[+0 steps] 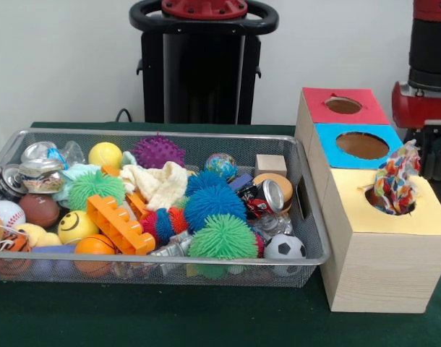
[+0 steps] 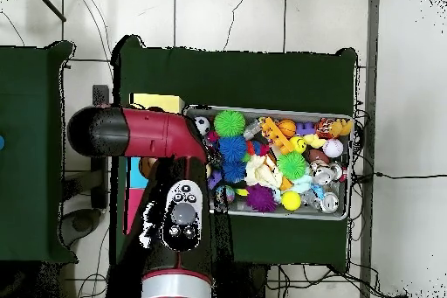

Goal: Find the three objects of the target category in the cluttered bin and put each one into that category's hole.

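One wire-mesh bin [image 1: 170, 137] is seen on the table. Three holes are counted on the wooden boxes: one red-surrounded [image 1: 343, 105], one blue-surrounded [image 1: 362, 145] and one yellow-surrounded [image 1: 391, 199]. One spotted cloth piece [image 1: 395, 179] is seen, stuffed into the yellow-surrounded hole. In the bin, two green spiky balls [image 1: 222, 237] and two blue spiky balls [image 1: 213, 204] are counted, with one purple spiky ball [image 1: 157, 151], one soccer ball [image 1: 284, 248], one baseball [image 1: 5, 214], one cream cloth [image 1: 159, 183] and one orange toy brick [image 1: 118, 223].

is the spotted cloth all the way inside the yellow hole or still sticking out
Sticking out. In the front view the spotted cloth stands bunched above the rim of the yellow hole, only its lower end inside.
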Available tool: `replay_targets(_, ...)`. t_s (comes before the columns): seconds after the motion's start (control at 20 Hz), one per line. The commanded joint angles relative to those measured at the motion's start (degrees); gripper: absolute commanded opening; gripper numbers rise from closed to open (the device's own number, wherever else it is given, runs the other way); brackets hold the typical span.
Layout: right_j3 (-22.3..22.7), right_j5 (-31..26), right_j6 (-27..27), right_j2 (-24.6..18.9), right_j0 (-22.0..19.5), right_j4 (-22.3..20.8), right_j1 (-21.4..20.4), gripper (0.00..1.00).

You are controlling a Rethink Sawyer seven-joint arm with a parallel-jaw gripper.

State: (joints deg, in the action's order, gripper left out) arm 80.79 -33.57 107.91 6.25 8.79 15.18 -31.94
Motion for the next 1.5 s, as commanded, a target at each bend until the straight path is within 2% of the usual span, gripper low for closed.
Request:
replay_targets(0.05, 0.89, -12.45, 10.74, 2.68, 0.99, -2.05, -1.66, 0.00)
replay_targets(0.4, -0.55, -14.76, 10.86, 2.41, 0.84, -0.57, -3.85, 0.00)
replay_targets(0.8, 1.08, -13.34, 10.49, 1.07, 0.15, 0.16, -4.45, 0.00)
replay_targets(1.3, 3.22, -8.79, 11.07, -0.39, 0.34, 0.92, -3.05, 0.00)
replay_targets(1.5, 1.79, -9.03, 11.49, 1.68, 1.40, -1.23, -1.72, 0.00)
